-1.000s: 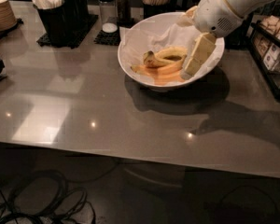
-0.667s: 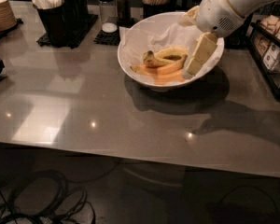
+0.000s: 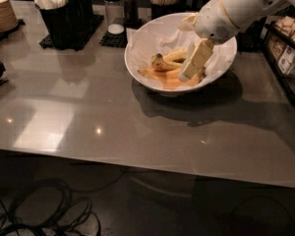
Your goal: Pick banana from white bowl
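Gripper (image 3: 189,73): is reaching down into the white bowl (image 3: 137,69) from the upper right, its cream-coloured tip sitting over the fruit at the bowl's right-centre.
Gripper state: it is wide apart, not clamped on anything.
Arm (image 3: 236,9): is slanting in from the top right corner, crossing above the bowl's far right rim.
Banana (image 3: 163,63): is lying inside the bowl, left of centre, its dark end pointing left, just beside the gripper tip; contact between the two cannot be told.
Other bananas (image 3: 168,81): flatter, orange-toned ones are lying under and in front of it.
Paper (image 3: 152,37): crumpled white lining is showing along the bowl's back wall.
Change from a second ago: the gripper is sitting slightly further left, nearer the banana; the bowl and fruit are lying where they were.
Table (image 3: 88,112): grey and glossy, it is carrying the bowl at its far side.
Black caddy (image 3: 64,18): is standing well apart, at the far left.
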Robot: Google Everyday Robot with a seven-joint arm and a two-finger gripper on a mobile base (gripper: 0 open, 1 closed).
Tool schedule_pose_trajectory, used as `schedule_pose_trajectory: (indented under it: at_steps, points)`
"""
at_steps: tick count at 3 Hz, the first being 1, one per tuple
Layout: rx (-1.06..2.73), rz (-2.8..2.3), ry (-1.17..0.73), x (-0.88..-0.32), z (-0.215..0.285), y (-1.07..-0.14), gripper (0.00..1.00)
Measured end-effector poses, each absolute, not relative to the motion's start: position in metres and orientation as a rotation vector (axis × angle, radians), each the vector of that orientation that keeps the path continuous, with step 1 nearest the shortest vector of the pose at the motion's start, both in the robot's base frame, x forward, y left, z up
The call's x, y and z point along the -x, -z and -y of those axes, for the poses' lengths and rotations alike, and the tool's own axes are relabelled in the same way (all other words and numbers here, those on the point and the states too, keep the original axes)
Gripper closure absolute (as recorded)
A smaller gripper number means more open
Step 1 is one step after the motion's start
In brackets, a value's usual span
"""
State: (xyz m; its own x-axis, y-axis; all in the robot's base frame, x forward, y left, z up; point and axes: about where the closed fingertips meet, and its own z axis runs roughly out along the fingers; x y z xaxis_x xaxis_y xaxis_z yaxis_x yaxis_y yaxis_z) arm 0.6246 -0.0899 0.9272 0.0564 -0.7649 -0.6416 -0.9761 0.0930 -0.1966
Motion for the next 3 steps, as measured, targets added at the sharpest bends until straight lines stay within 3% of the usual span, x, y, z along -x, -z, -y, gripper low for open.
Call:
schedule_pose_trajectory:
  at_steps: [1, 2, 3]
  points:
    - [1.714, -1.753, -0.438, -0.6265, 0.0898, -0.9257, 0.0]
    - [1.715, -1.753, -0.438, -0.6265, 0.0895, -0.9256, 0.13]
    - [1.716, -1.752, -0.44, -0.6268, 0.0888, -0.9251, 0.16]
